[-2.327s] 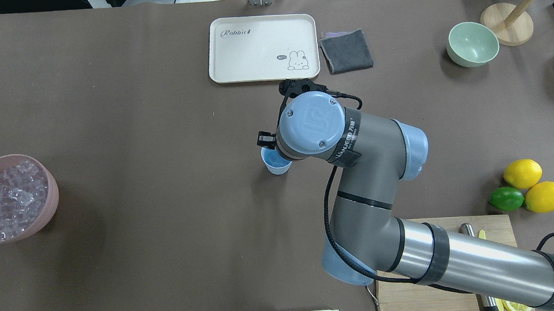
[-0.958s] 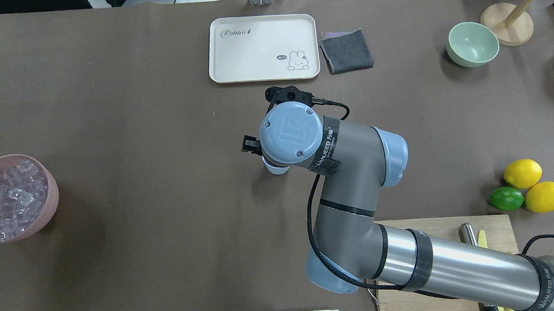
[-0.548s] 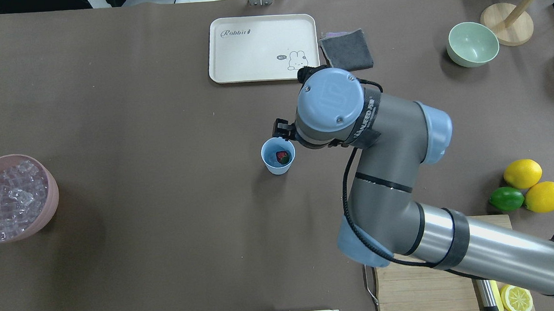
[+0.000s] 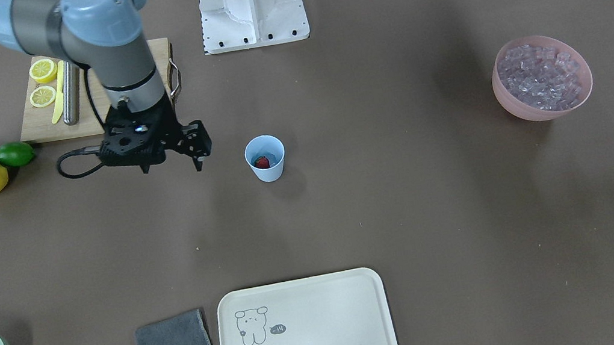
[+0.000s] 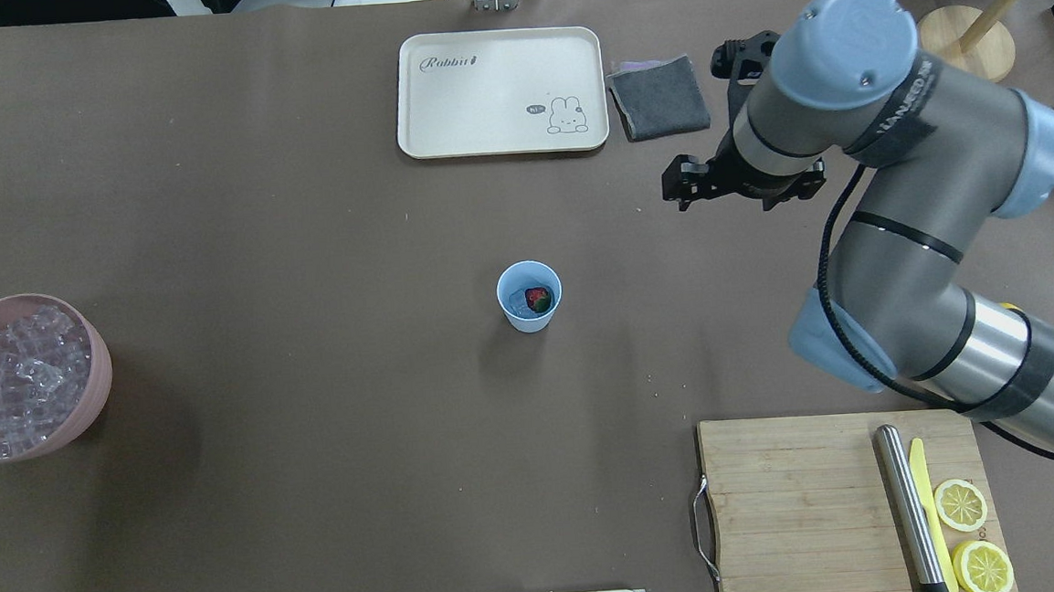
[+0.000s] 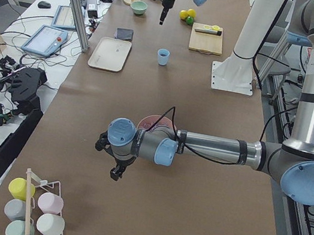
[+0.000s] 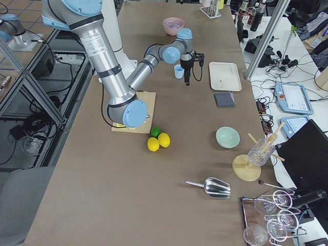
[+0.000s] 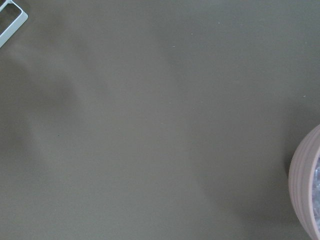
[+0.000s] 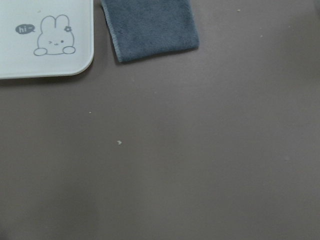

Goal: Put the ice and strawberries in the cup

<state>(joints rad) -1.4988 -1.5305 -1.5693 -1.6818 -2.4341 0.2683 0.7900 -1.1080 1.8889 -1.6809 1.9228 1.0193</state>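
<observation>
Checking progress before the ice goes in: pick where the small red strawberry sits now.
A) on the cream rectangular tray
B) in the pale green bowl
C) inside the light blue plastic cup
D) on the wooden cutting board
C: the small red strawberry lies at the bottom of the light blue plastic cup, which stands alone in the middle of the table.

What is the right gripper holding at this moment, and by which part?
Nothing. The right gripper hangs above the table with nothing between its jaws, away from the cup. The strawberry lies inside the cup.
</observation>
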